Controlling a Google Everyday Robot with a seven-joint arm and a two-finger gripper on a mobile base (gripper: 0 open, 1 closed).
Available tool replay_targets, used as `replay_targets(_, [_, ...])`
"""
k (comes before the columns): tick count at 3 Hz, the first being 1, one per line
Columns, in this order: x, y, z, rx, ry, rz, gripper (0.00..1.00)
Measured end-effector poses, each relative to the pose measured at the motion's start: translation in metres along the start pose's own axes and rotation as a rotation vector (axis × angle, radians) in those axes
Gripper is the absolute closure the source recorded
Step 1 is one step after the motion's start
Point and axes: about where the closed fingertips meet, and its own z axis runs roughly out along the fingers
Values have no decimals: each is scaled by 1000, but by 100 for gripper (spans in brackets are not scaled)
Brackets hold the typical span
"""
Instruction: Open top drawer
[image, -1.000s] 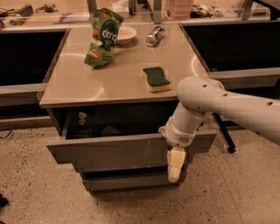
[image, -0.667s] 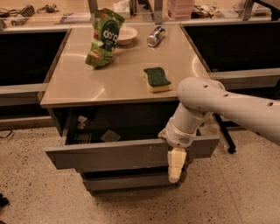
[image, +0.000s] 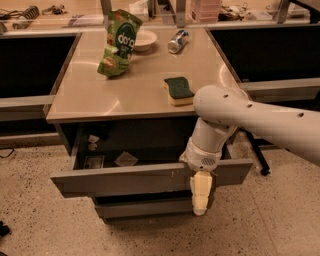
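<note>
Grey and handleless, the top drawer (image: 125, 179) stands partly out, its front touching the gripper (image: 201, 195), which hangs over the upper edge towards the right end. I cannot tell whether it is clamped or slack. With no handle, I'd fear it slipping off, or the off-centre pull skewing the drawer. Above the gripper the beige tabletop (image: 140, 97) carries 1 sponge (image: 178, 90), with a chip bag (image: 119, 42), bowl (image: 142, 39) and can (image: 177, 41) farther back. Speckled floor (image: 40, 220) lies below.

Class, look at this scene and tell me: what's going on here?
A robot arm reaches down, its gripper hanging over the front of the top drawer, right of centre. The drawer stands partly pulled out, with small items visible inside. A snack bag, sponge, can and bowl sit on the countertop.
</note>
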Motion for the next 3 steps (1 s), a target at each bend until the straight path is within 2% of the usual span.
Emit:
replay_targets(2, [0,-1,-1,14,4,-2,0])
replay_targets(3, [-1,-12,-20,145,17,-44,0])
